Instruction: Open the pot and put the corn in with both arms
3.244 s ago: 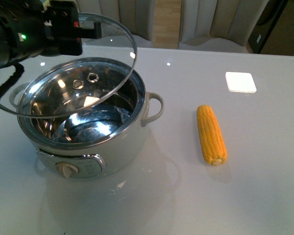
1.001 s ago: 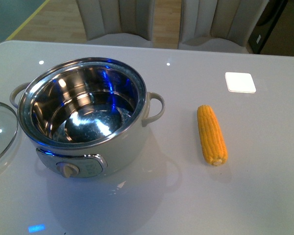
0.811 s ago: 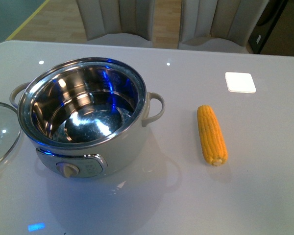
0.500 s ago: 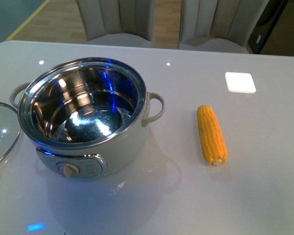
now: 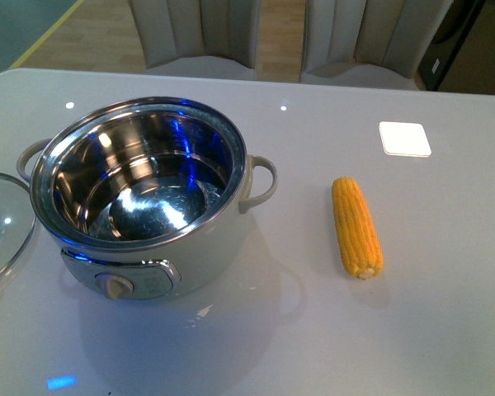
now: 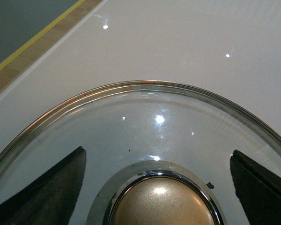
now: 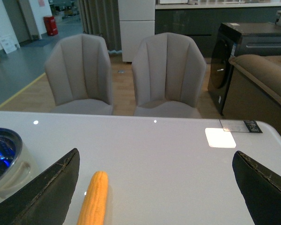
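Corn [image 5: 356,228] lies bare on the bench [image 5: 445,330] toward the right edge. Its long axis runs near edge to far edge with the stub nearest, well apart from the open pot [image 5: 210,260] at left. Right gripper [image 7: 154,152] is the nearer one, jaws spread wide and empty. The cob is ahead of it, closer to the pot-side finger (needs a sideways shift, I'd judge). Left gripper [image 6: 157,152] gapes either side of the knob [image 6: 164,206], clear of it. Lid [image 6: 145,108] is down by the left edge. No readable writing.
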